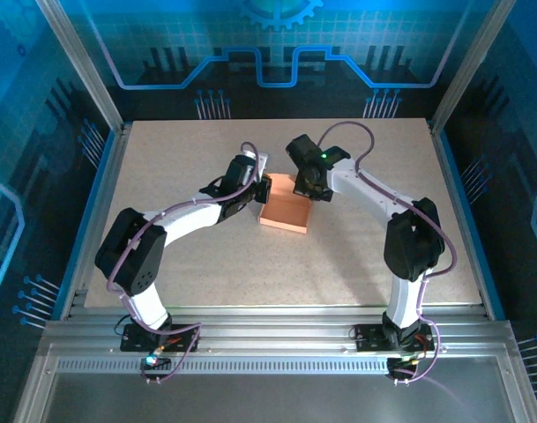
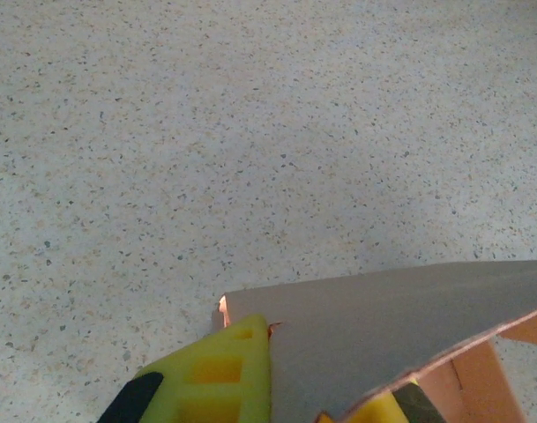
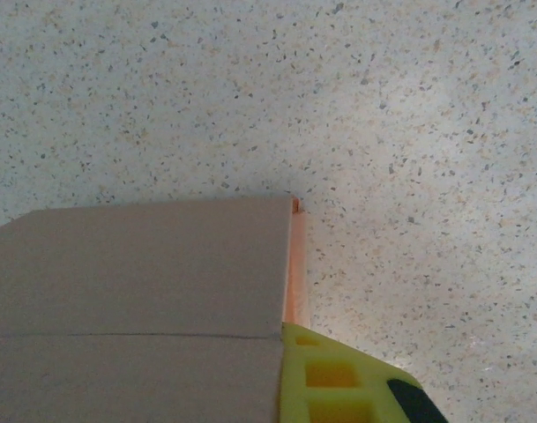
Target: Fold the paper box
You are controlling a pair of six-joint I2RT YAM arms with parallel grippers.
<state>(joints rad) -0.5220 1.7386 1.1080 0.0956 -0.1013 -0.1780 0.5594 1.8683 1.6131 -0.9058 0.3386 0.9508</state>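
Speckled tabletop carries the paper box near its middle. The left gripper pinches the box's wall at 9 o'clock, jaws pressed onto the cardboard. The right gripper pinches the box's 1 o'clock corner the same way.

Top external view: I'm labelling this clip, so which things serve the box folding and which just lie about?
In the job: paper box; left gripper; right gripper, both pinching its edges.
Merely there: speckled table; blue backdrop wall.
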